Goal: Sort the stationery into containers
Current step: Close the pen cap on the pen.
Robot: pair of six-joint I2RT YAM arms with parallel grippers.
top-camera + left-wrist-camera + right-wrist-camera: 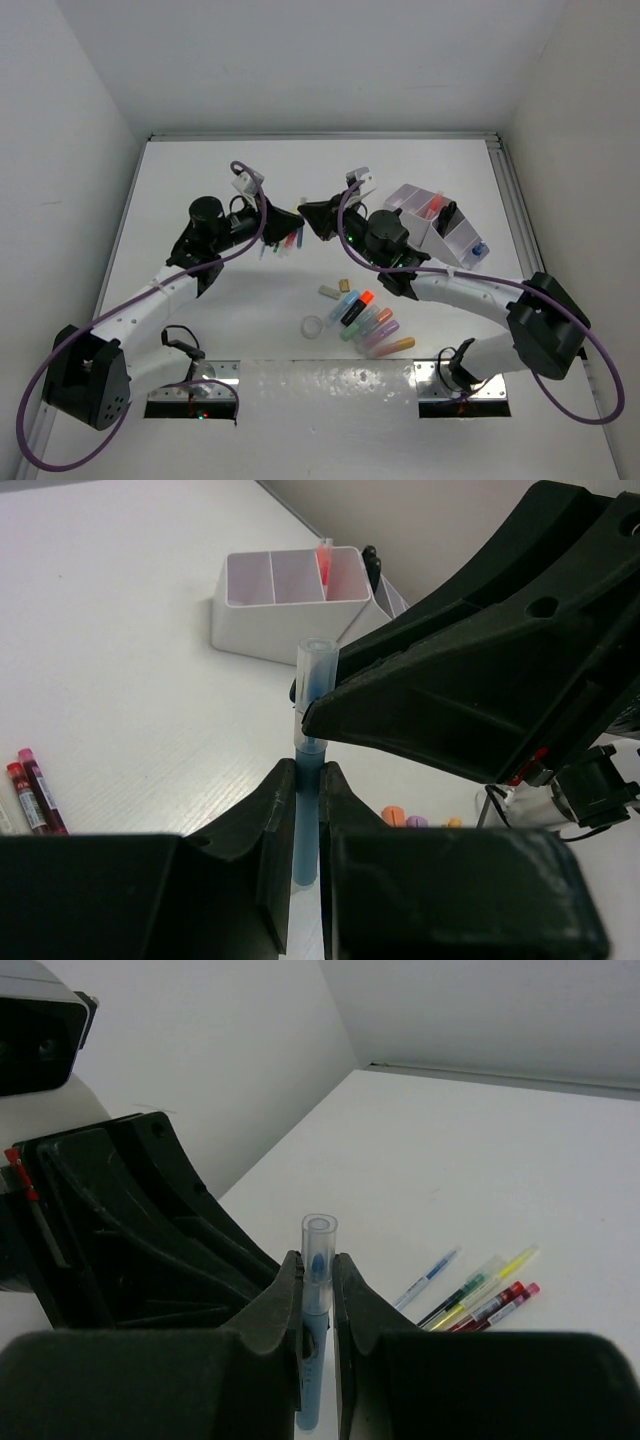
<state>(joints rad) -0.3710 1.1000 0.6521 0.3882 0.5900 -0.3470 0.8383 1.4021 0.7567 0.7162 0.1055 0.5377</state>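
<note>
table (210, 170): white, matte; pale rail (503, 190) along its right edge.
room: plain white walls (300, 60) close in on three sides.
left end effector (306, 770): clenched on the lower shaft of a blue pen (312, 680), which is held roughly upright, clear of the table, mid-table.
right end effector (317, 1260): fingers pressed to the same pen higher up, under its clear cap; looks clamped on it in its own wrist view.
organizer (440, 232): back right of the table; a red pen (325, 560) stands in an end compartment.
loose pens (470, 1290): fanned flat on the table under the two end effectors.
highlighters (368, 318): a row front centre; tape ring (314, 327) just to their left, erasers (335, 291) just behind.
hidden: from above, only the middle of the blue pen is lost between the two black end effectors.
hard to make out: a dark item in the organizer, too small to name.
cut off: left wrist view shows only the highlighter tips past its finger.
wrist views only: both grips on the pen.
top view only: tape ring, erasers, both arms whole.
</note>
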